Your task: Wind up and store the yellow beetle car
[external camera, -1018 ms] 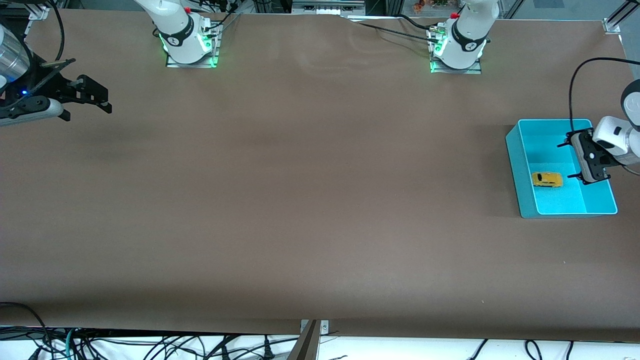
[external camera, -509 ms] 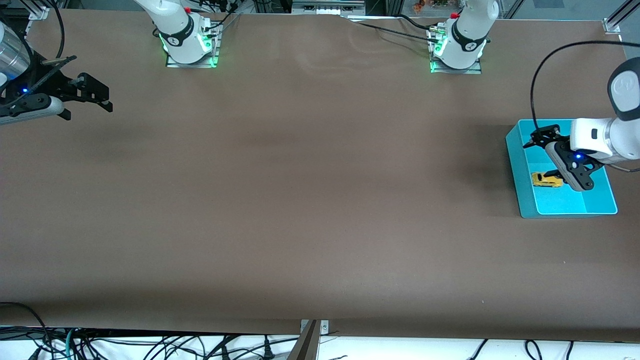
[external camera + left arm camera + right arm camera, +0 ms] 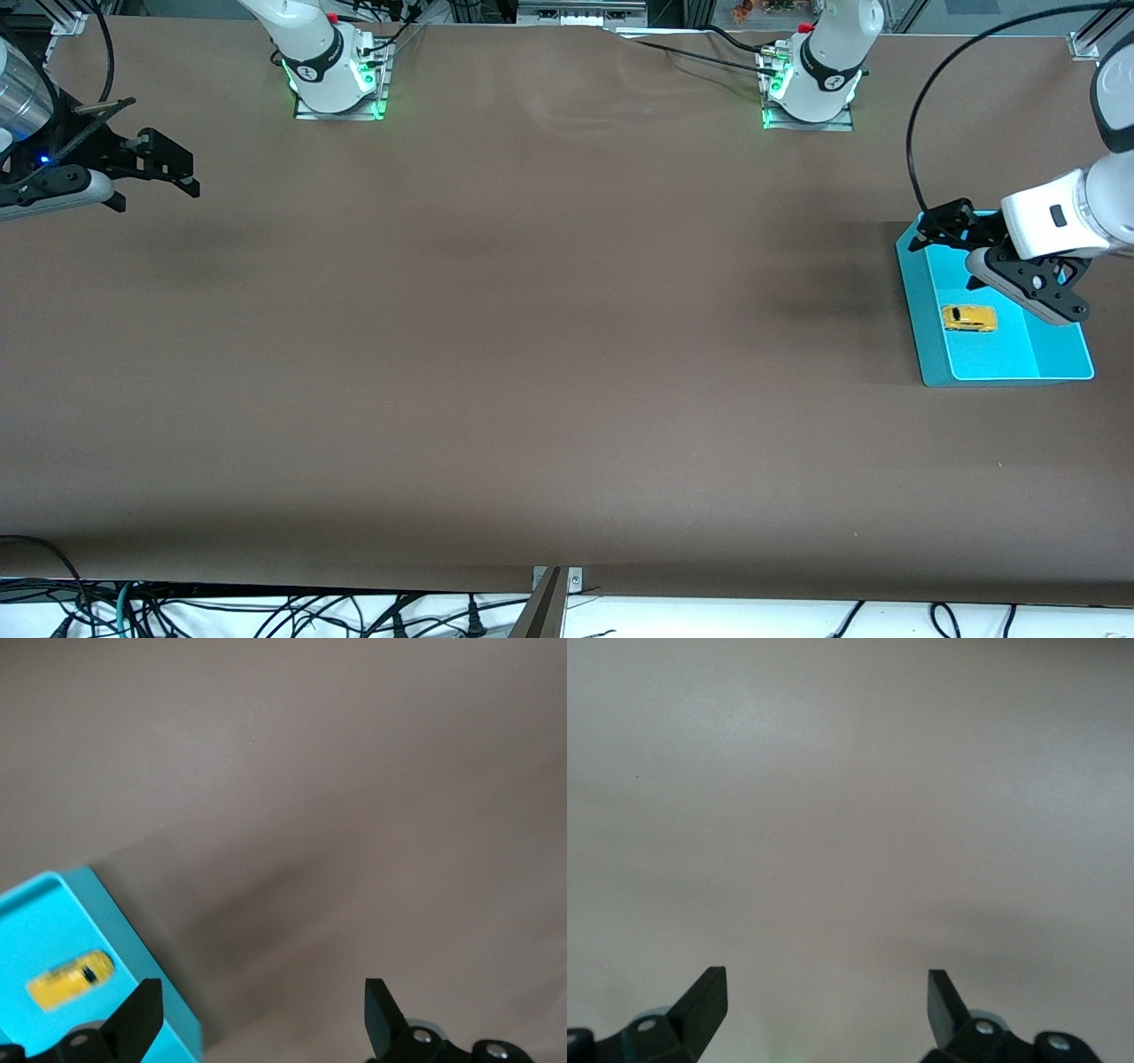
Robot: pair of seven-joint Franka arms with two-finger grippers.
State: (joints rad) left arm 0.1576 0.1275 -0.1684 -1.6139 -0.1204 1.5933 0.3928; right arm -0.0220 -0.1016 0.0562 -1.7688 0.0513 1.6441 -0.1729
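The yellow beetle car [image 3: 968,318] lies on the floor of the cyan bin [image 3: 1010,359] at the left arm's end of the table. It also shows in the left wrist view [image 3: 71,977], inside the bin [image 3: 40,917]. My left gripper [image 3: 942,263] hangs tilted above the bin's edge that faces the table's middle; it is open and empty, also in its own wrist view [image 3: 263,1014]. My right gripper [image 3: 158,197] waits open and empty above the right arm's end of the table, and shows in the right wrist view [image 3: 827,1001] over bare table.
The brown table [image 3: 549,337] stretches between the two arms. Both arm bases [image 3: 335,75] stand along the edge farthest from the front camera. Cables hang past the table edge nearest that camera.
My left gripper has lifted from above the bin and swung toward the bin's edge facing the table's middle. The car lies still in the bin. The right arm has not moved.
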